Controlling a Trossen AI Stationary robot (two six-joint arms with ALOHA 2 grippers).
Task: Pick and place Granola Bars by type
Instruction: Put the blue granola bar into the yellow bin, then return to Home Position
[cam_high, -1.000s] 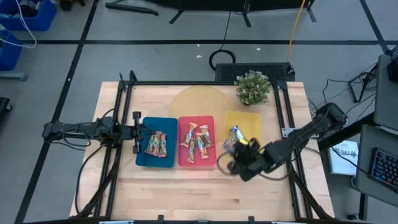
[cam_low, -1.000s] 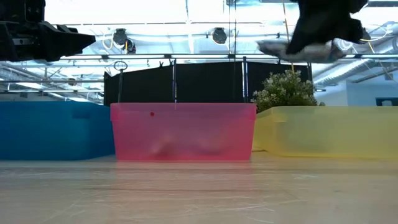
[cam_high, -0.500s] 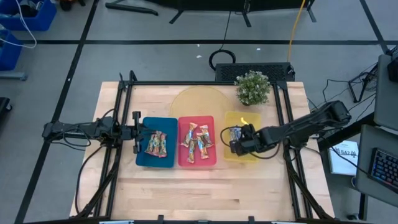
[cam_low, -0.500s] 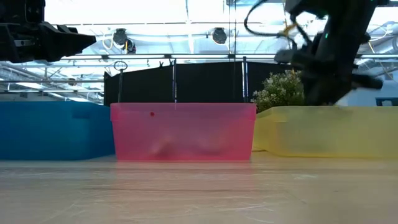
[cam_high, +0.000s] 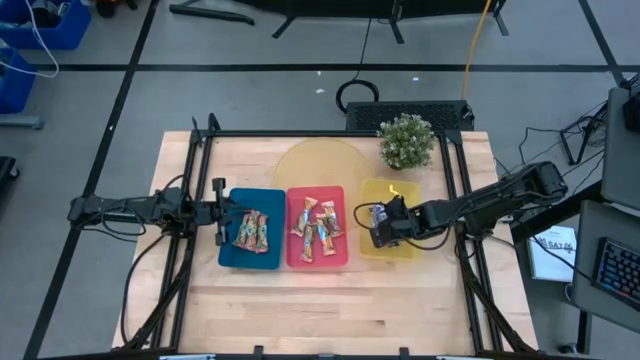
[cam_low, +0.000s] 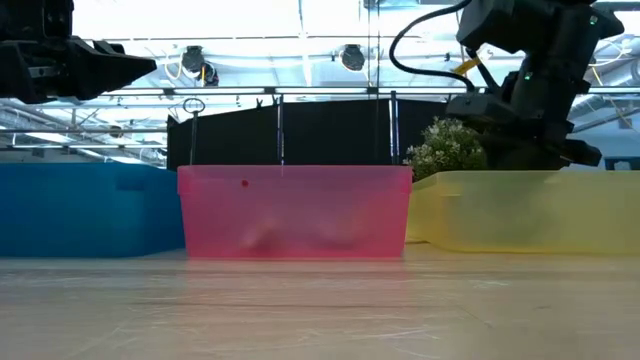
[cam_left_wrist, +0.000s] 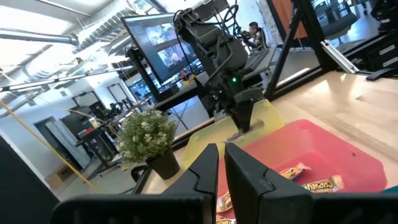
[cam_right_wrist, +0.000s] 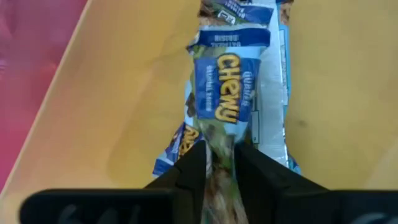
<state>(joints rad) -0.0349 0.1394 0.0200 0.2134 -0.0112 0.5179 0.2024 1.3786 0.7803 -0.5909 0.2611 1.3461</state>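
We see three trays side by side: our right gripper (cam_high: 377, 227) sits over the rightmost tray (cam_high: 403, 250), atop bars (cam_right_wrist: 231, 93) lying in it; the middle tray (cam_high: 317, 262) lies just left, the plant (cam_high: 406, 140) behind.

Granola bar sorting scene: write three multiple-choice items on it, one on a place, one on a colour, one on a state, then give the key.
1. Where is the right hand?
A. over the yellow tray
B. over the blue tray
C. off the table

2. What colour is the wrapper of the bar in the right hand?
A. red-green
B. orange-gold
C. blue-silver

3. What state is the left hand in?
A. shut on a bar
B. shut on nothing
C. wide open

Key: 1 A, the high view shows it above the yellow tray. 2 C, the right wrist view shows a blue and silver wrapper between the fingers. 3 B, the left wrist view shows its fingers close together with nothing between them.
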